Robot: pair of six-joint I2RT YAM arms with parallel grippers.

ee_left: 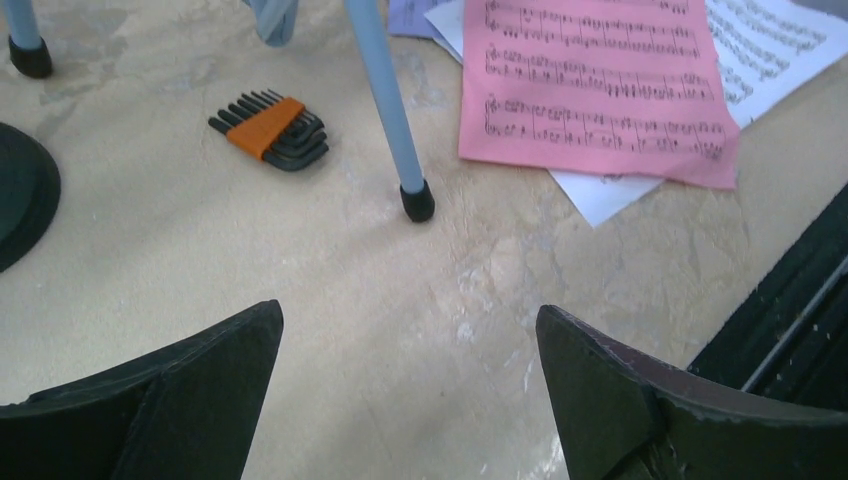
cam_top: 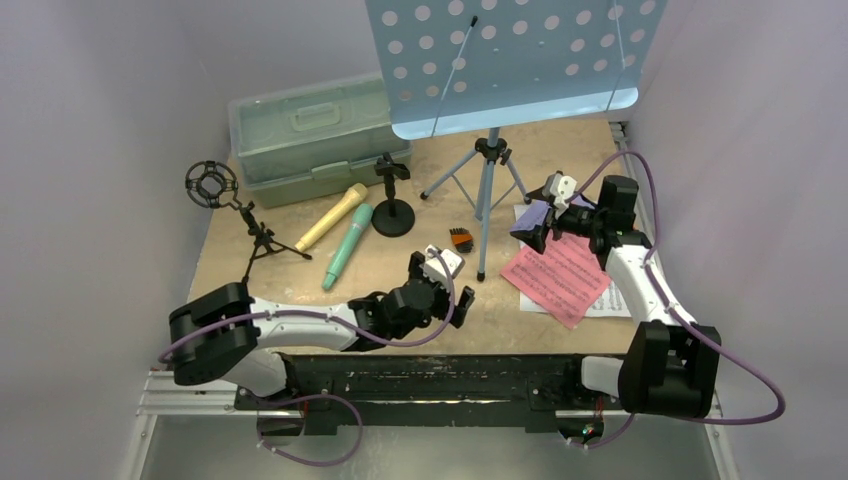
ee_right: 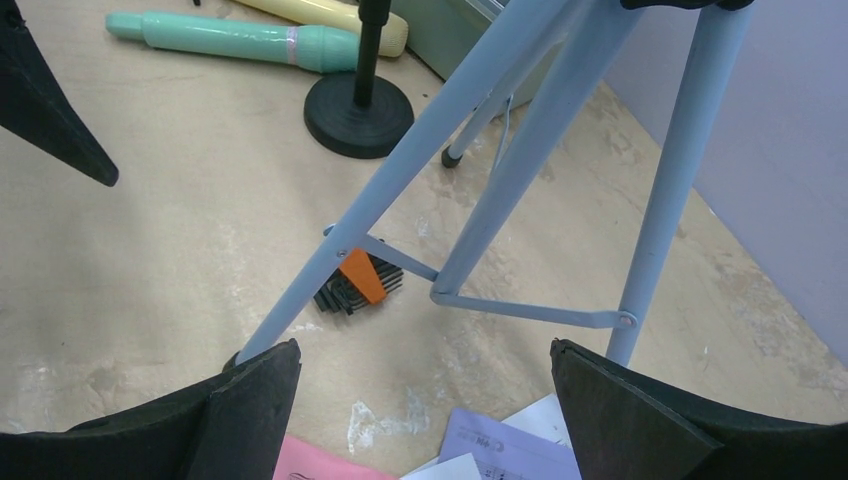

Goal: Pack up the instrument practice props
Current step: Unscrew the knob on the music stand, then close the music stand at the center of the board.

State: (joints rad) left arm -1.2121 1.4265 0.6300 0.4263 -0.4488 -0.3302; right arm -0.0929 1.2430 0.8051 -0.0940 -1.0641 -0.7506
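— How is the worktop looking?
— Tan and scuffed, sitting between lilac walls. The music rack is standing at the back, sheets lying right, microphones left.
— Anything being gripped?
— No. The left fingers and right fingers are gaping wide, empty.

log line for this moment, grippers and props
left gripper: open, empty | right gripper: open, empty, near music rack | tan microphone, teal microphone: outside closed case

Your left arm lies low, stretched forward and to the right from its base, elbow bent. Your left gripper tilts only slightly downward with its jaws spread wide, holding nothing. Your right arm reaches forward and bends left; your right gripper is likewise wide open and empty.
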